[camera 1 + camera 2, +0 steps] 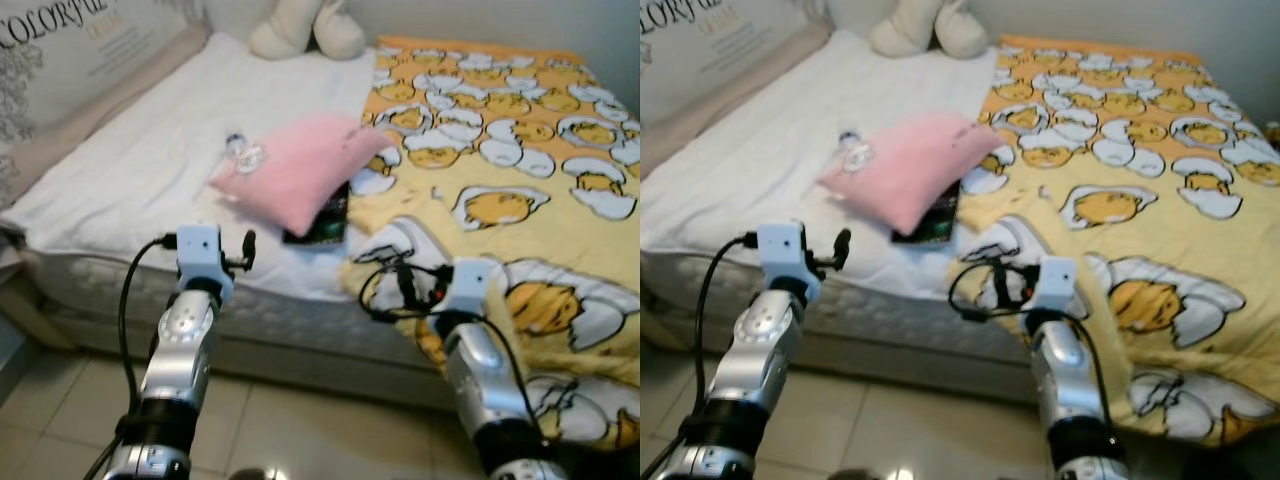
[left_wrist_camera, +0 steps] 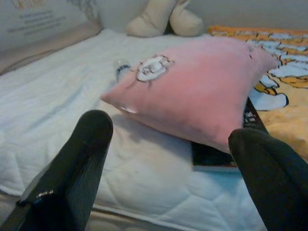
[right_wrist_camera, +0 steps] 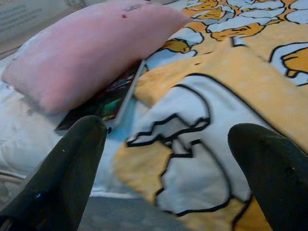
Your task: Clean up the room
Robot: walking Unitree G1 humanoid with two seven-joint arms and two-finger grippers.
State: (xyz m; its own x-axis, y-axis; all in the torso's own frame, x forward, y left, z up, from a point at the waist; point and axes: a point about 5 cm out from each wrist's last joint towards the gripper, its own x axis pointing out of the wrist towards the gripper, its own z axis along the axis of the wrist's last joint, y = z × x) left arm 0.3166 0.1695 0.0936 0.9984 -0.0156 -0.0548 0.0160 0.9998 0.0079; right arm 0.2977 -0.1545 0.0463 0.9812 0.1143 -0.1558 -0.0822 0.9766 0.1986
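A pink pillow [image 1: 300, 170] with a small cartoon print lies on the white sheet [image 1: 150, 180] of the bed. A dark book [image 1: 325, 222] sticks out from under the pillow's near edge. A small clear bottle [image 1: 237, 145] lies beside the pillow's far left corner. A yellow blanket [image 1: 520, 150] with an egg cartoon pattern covers the bed's right half and hangs over the front. My left gripper [image 2: 173, 159] is open, held before the bed's edge and aimed at the pillow [image 2: 192, 91]. Also open, my right gripper [image 3: 168, 159] hovers over the blanket's corner [image 3: 192, 144], near the book [image 3: 103, 103].
A beige plush toy [image 1: 305, 30] sits at the head of the bed. A printed cushion [image 1: 70, 50] leans at the far left. The mattress front edge [image 1: 270, 310] stands just ahead of both arms, with tiled floor [image 1: 290, 430] below.
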